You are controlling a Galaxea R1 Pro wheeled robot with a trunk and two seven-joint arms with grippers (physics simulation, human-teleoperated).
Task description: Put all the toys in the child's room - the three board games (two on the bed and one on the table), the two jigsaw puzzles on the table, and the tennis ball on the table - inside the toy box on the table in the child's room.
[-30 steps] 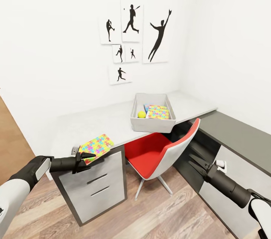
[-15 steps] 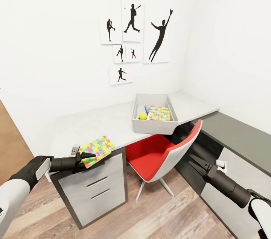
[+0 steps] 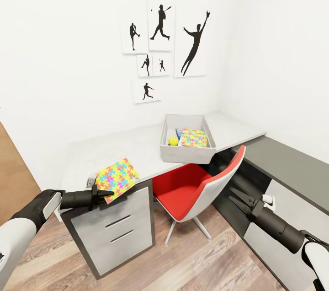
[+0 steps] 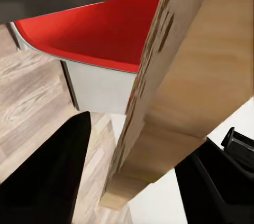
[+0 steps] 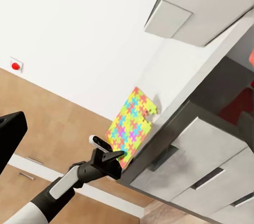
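Note:
My left gripper [image 3: 101,194] is shut on the near edge of a colourful jigsaw puzzle [image 3: 118,178], which tilts up off the near left end of the table [image 3: 137,147]. In the left wrist view the puzzle's wooden underside [image 4: 180,86] sits between the black fingers [image 4: 47,182]. The right wrist view shows the same puzzle [image 5: 132,126] held at the table's edge. The grey toy box [image 3: 186,153] stands farther along the table and holds the tennis ball [image 3: 172,141] and a second jigsaw puzzle [image 3: 193,137]. My right gripper [image 3: 235,196] hangs open and empty, low at the right. The bed is out of view.
A red and white chair [image 3: 196,185] is tucked under the table between my arms. Grey drawers [image 3: 116,227] stand below the held puzzle. The dark lower side unit [image 3: 292,167] runs along the right wall. Silhouette posters [image 3: 160,48] hang above. Wood-plank floor [image 3: 192,263] lies in front.
The held puzzle's far edge has risen off the tabletop and now tilts up more steeply. The left gripper has shifted only slightly. The right arm has not moved.

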